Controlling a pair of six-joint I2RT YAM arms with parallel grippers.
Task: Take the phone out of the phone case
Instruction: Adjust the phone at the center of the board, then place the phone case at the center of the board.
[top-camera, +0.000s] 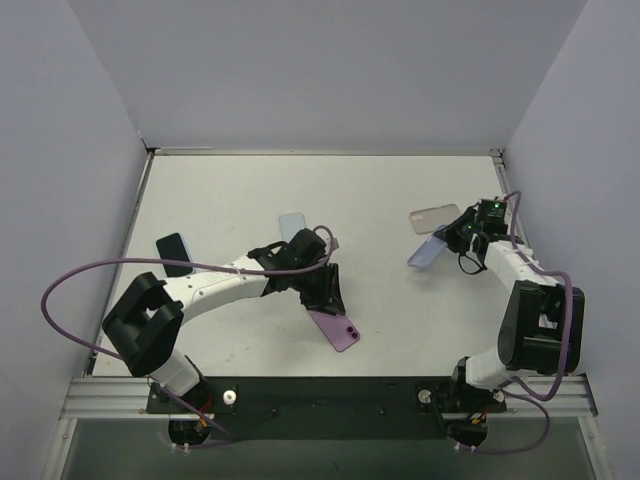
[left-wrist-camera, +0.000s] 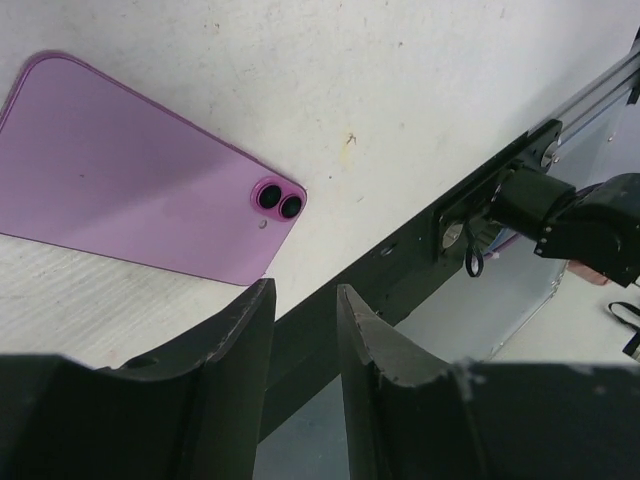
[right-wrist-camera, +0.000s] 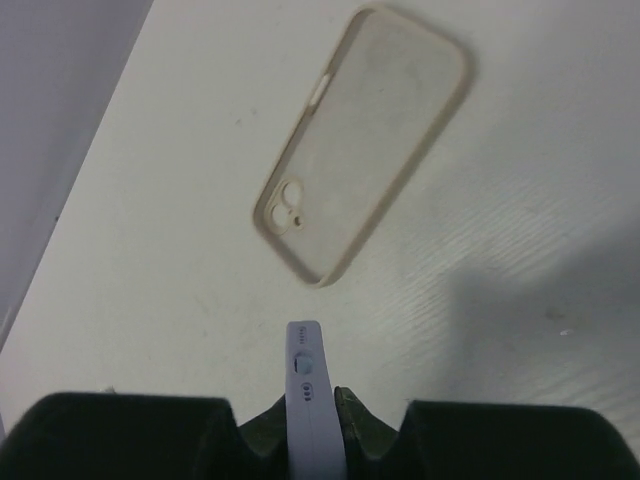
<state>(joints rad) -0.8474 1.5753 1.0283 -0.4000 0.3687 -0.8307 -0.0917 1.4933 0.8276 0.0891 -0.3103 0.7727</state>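
Note:
A purple phone (left-wrist-camera: 130, 195) lies back up on the white table, its two lenses toward the table's near edge; from above the phone (top-camera: 337, 329) rests just in front of my left gripper (top-camera: 325, 298). In the left wrist view my left gripper (left-wrist-camera: 305, 300) is open with nothing between its fingers, hovering beside the phone's lens corner. My right gripper (right-wrist-camera: 318, 405) is shut on a lavender phone case (right-wrist-camera: 305, 375), held edge-on above the table at the right (top-camera: 425, 252). I cannot tell whether a phone is inside it.
A beige empty case (right-wrist-camera: 365, 140) lies flat just beyond the right gripper (top-camera: 435, 217). A pale blue phone or case (top-camera: 292, 225) lies behind the left arm, and a dark one (top-camera: 174, 253) at the far left. The black rail (left-wrist-camera: 420, 250) runs along the near edge.

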